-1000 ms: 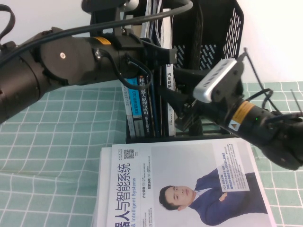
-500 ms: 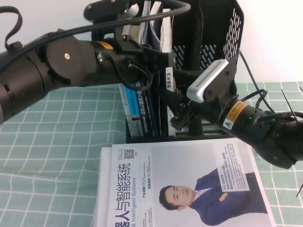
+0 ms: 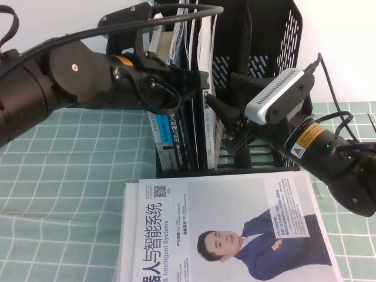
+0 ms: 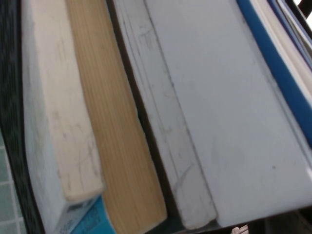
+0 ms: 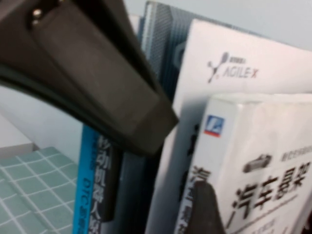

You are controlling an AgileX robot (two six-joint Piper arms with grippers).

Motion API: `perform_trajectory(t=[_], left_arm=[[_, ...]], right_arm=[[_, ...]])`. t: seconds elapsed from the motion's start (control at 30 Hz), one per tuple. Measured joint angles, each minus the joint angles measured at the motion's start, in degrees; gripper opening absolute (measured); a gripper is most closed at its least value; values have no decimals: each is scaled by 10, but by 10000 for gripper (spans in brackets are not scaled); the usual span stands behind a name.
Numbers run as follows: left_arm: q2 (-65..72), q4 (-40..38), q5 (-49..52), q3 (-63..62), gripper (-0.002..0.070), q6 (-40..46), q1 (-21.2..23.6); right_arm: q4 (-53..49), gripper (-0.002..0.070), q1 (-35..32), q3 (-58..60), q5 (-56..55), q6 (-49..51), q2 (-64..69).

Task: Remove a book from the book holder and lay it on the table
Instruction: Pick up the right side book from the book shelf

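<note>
One table, mint grid cloth. One book holder, black, upright at rear. One white magazine flat in front of holder. Several upright volumes in holder, exact count unclear; two blue-spined books.

The book: in holder, long axis vertical, spine facing robot.

Right gripper: at book's spine, jaws spread wide, nothing clamped.

Left gripper: against upper book edges; opening cannot tell.
</note>
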Motion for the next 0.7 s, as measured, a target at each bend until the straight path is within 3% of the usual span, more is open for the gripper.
perform_trajectory(t=[0.5, 0.7], left_arm=[[0, 0, -9, 0, -3, -12, 0], [0, 0, -9, 0, -3, -13, 0]], right_arm=[[-25, 457, 7, 0, -2, 50, 0], [9, 457, 7, 0, -6, 35, 0]])
